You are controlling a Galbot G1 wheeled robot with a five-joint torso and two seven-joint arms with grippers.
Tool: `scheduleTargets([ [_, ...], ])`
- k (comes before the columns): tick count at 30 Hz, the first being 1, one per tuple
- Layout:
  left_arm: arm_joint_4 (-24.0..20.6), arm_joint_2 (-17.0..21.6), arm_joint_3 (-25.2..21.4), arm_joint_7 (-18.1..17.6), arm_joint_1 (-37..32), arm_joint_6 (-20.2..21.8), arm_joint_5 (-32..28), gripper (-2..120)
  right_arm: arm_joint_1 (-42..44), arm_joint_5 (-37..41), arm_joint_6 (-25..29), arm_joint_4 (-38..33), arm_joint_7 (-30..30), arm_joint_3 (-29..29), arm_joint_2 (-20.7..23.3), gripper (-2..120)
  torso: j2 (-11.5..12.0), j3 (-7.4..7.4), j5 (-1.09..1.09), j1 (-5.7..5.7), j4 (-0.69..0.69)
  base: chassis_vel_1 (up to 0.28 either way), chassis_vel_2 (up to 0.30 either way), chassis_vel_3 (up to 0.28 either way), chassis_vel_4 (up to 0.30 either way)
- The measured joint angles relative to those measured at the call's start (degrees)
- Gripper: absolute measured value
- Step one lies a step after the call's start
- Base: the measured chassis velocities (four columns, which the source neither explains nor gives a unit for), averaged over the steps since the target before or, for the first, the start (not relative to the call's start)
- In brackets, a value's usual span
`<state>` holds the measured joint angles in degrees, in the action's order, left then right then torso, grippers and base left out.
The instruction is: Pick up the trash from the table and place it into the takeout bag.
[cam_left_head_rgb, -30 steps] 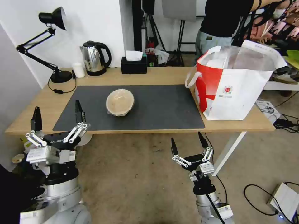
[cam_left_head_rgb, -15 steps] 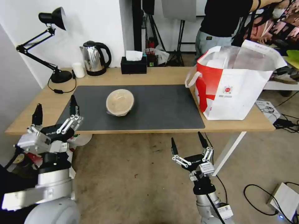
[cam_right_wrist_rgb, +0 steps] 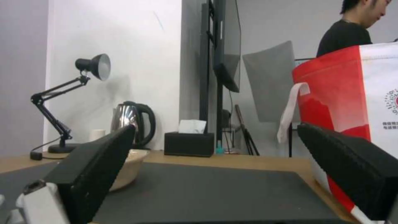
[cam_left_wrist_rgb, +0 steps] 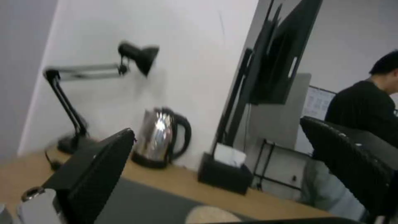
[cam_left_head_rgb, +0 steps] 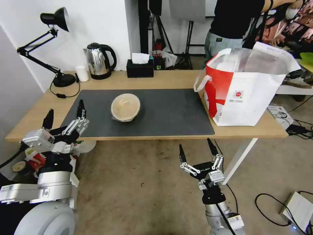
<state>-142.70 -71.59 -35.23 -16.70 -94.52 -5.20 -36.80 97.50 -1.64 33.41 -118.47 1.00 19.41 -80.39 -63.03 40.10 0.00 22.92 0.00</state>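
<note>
Sitting on mat [cam_left_head_rgb: 156, 112] of worktop [cam_left_head_rgb: 169, 79]: lidded bowl [cam_left_head_rgb: 125, 107]. Standing open at right end: bag [cam_left_head_rgb: 247, 89], contents unclear. Hovering at near edge, jaws spread: left gripper [cam_left_head_rgb: 64, 114], right gripper [cam_left_head_rgb: 196, 150].

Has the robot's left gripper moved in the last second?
Yes. The open left gripper has come down and gone forward, its fingertips now over the table's near left edge, toward the tan bowl.

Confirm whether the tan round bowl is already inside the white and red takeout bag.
No, the tan round bowl sits on the dark grey mat, apart from the white and red takeout bag.
</note>
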Motion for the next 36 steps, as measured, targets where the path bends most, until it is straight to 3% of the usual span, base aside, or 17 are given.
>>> scheduleTargets([
  [17,3.83,6.93,0.82,-4.63,5.80,11.75,-25.75,100,0.00,0.00,0.00,0.00,0.00,0.00,0.00,100,0.00,0.00,0.00,0.00,0.00,0.000,0.000,0.000,0.000],
  [26,4.28,7.63,0.90,-5.23,6.61,13.09,-28.70,100,0.00,0.00,0.00,0.00,0.00,0.00,0.00,100,0.00,0.00,0.00,0.00,0.01,0.000,0.000,0.000,0.000],
  [36,7.43,10.10,1.13,-8.51,13.30,19.39,-42.62,100,0.00,0.00,0.00,0.00,0.00,0.00,0.00,100,0.00,0.00,0.00,0.00,0.00,0.000,0.000,0.000,0.000],
])
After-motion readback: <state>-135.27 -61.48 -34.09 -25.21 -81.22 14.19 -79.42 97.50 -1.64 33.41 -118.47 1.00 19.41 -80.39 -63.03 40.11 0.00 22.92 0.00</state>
